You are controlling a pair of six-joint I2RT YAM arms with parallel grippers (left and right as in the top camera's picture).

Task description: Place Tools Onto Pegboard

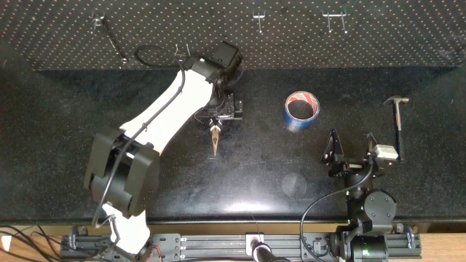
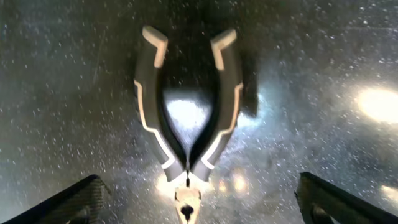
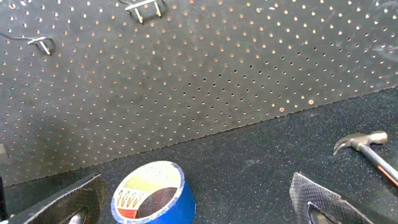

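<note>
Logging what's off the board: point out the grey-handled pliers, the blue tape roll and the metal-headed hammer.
grey-handled pliers (image 2: 147, 99), left wrist view, on one handle.
blue tape roll (image 3: 185, 205), right wrist view, on the blue outer wall.
metal-headed hammer (image 3: 360, 140), right wrist view, on the head.

Left arm: base at lower left of the top view, white link running diagonally up to the upper centre, wrist bent over so the left gripper points down at the surface. In its wrist view the left gripper has its fingers spread wide, at the two lower corners.

Right arm: folded low over its base at lower right, reaching only a short way up. Right gripper parted, both fingers set wide, nothing between them.
</note>
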